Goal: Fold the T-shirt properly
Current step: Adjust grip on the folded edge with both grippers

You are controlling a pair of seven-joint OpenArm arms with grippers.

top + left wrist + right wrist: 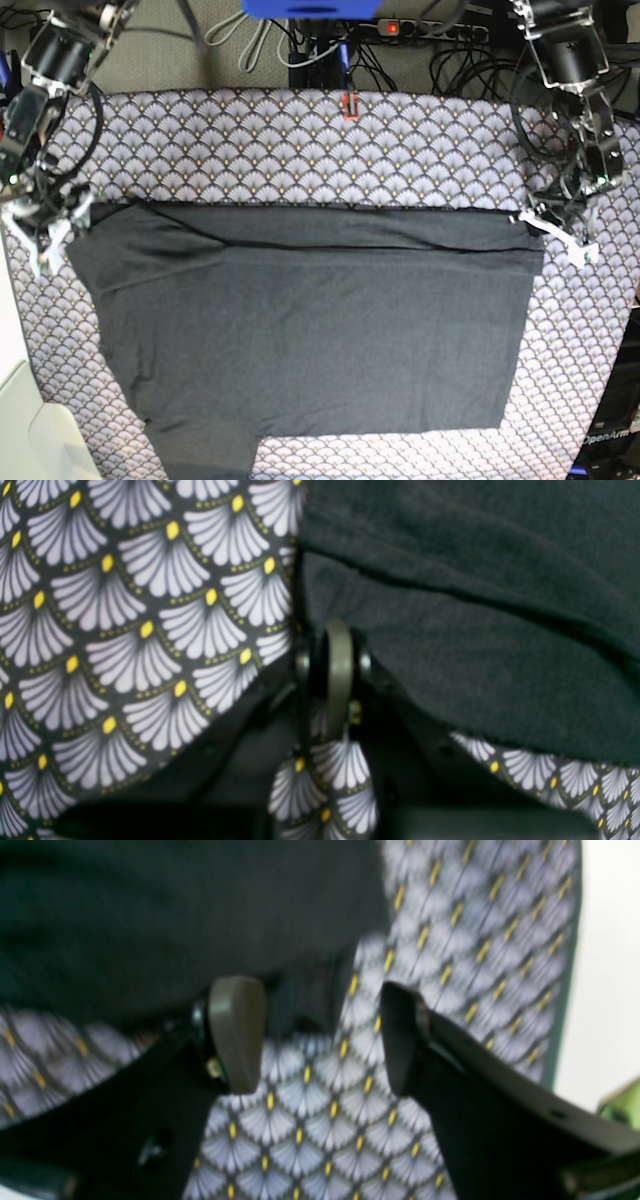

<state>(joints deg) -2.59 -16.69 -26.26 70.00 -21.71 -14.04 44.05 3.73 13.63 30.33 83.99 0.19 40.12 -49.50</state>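
Observation:
The dark charcoal T-shirt (310,330) lies spread flat on the scallop-patterned cloth (300,140), its far edge folded over into a band. My left gripper (553,233) is at the shirt's far right corner. In the left wrist view its fingers (339,675) are pressed together at the edge of the T-shirt (475,630), shut on the fabric there. My right gripper (45,232) is at the far left corner. In the right wrist view it (317,1035) stands open over the cloth (310,1110), its left finger beside the edge of the T-shirt (175,920).
The patterned cloth covers most of the table. Cables and a power strip (420,28) lie behind it. A white surface (30,430) sits at the front left. A small red item (349,105) rests at the cloth's far edge. A green object (620,1105) shows past the cloth's side edge.

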